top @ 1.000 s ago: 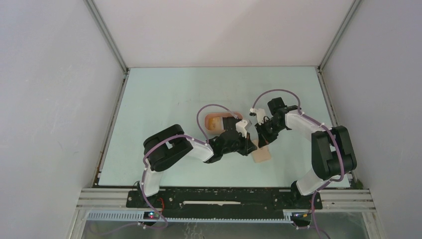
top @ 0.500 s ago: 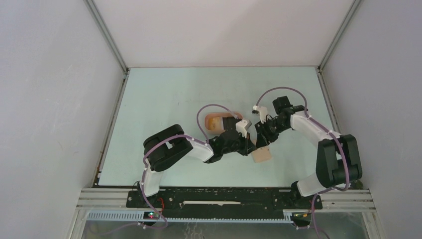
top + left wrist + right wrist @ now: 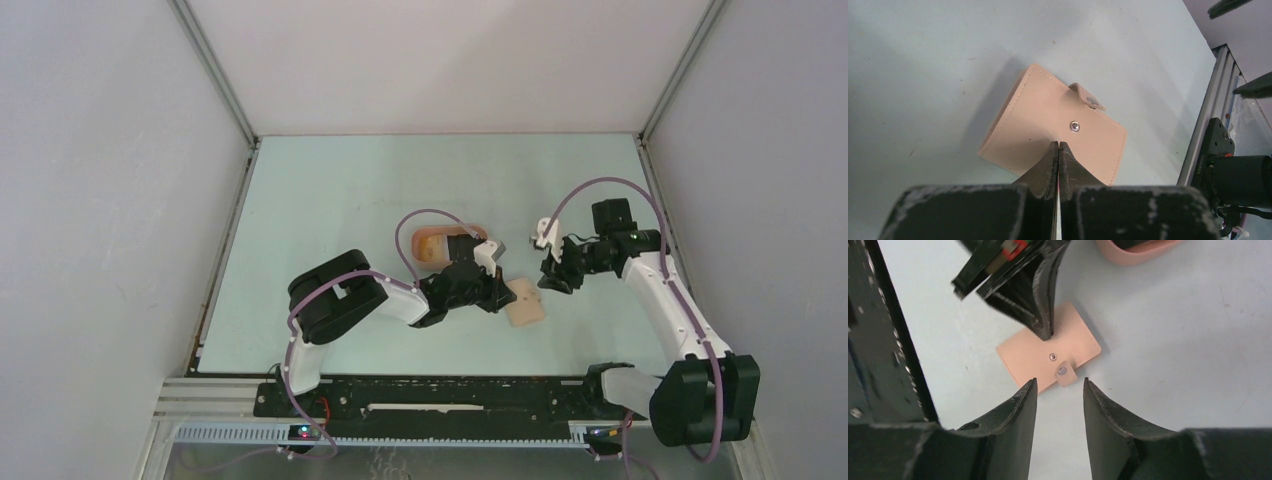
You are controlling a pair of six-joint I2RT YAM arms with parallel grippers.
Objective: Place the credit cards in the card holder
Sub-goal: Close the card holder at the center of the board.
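No credit cards were seen; the folded card holder point(image 3: 1033, 120) was pinned under the shut left claw point(image 3: 1058, 145), beside the half-open, empty right claw point(image 3: 1059, 381).

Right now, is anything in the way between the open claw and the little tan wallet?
Nothing visible does. The right gripper hangs open just off the tab edge of the card holder. The left gripper, shut, has its tips on the opposite side, out of that path.

Left fingers point(image 3: 1042, 310) block card holder point(image 3: 1070, 347) left side; right side free.
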